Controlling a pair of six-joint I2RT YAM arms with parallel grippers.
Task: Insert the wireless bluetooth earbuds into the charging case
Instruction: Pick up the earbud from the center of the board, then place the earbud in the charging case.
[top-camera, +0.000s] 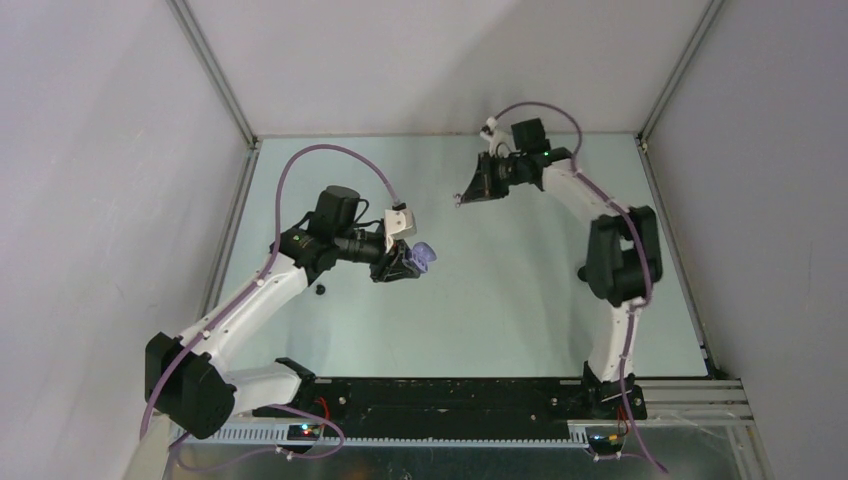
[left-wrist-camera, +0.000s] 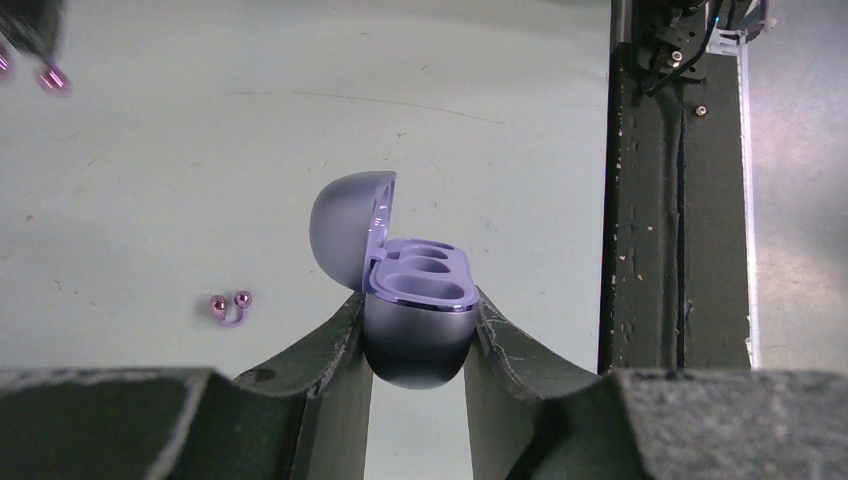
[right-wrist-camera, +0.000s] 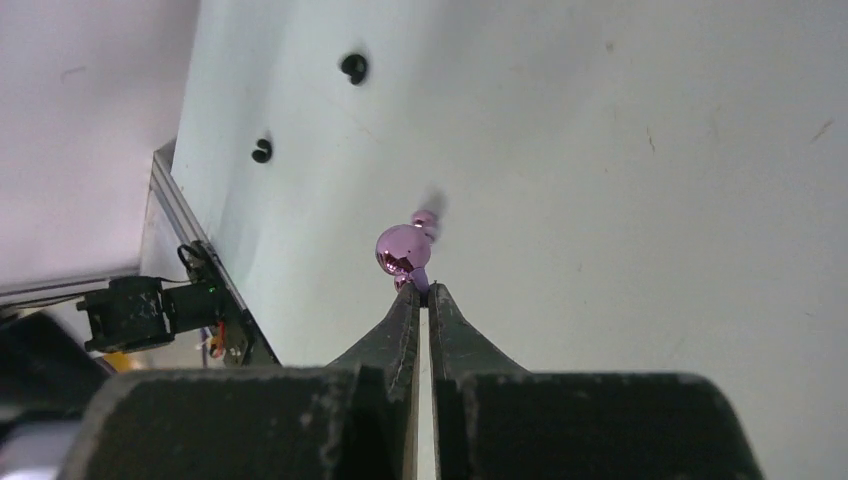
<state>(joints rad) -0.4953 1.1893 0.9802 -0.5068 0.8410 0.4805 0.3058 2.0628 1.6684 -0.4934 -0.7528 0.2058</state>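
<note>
While the left gripper (left-wrist-camera: 418, 305) clamps the open case (left-wrist-camera: 415, 350), both wells (left-wrist-camera: 425, 268) empty, and the right gripper (right-wrist-camera: 420, 292) pinches one purple bud (right-wrist-camera: 403, 250) aloft, none is inserted yet; another purple bud (left-wrist-camera: 229, 308) and two black buds (right-wrist-camera: 353, 67) lie on the table (left-wrist-camera: 150, 180).

No text, label, brand or number is legible in any view. The purple charging case (left-wrist-camera: 418, 340) and the pale purple earbud (right-wrist-camera: 403, 250) show no readable marking.
</note>
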